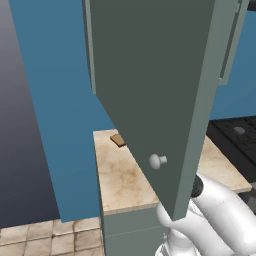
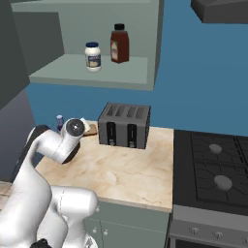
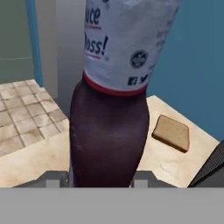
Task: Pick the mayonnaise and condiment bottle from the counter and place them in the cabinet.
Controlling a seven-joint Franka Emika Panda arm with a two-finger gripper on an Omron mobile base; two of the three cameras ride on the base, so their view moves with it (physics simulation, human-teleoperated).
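In the hand view, a dark maroon condiment bottle (image 3: pixel 109 131) with a white printed label stands upright between my gripper's (image 3: pixel 98 178) fingertips (image 3: pixel 52 179). The gripper is shut on it. The bottle's base is hidden, so I cannot tell whether it rests on the counter (image 3: pixel 30 162). The mayonnaise (image 2: pixel 92 56), a white jar with a dark lid, stands on the open cabinet's shelf (image 2: pixel 97 73). My arm reaches to the counter's (image 2: pixel 121 169) far left end. The cabinet door (image 1: pixel 150 75), with its round knob (image 1: pixel 157 161), hangs wide open over the counter (image 1: pixel 120 175).
A brown bottle with a dark cap (image 2: pixel 119 43) stands beside the mayonnaise on the shelf. A dark toaster (image 2: pixel 124 125) sits mid-counter by the blue wall. A tan bread piece (image 3: pixel 171 132) lies just right of the held bottle. A black stove (image 2: pixel 213 169) adjoins on the right.
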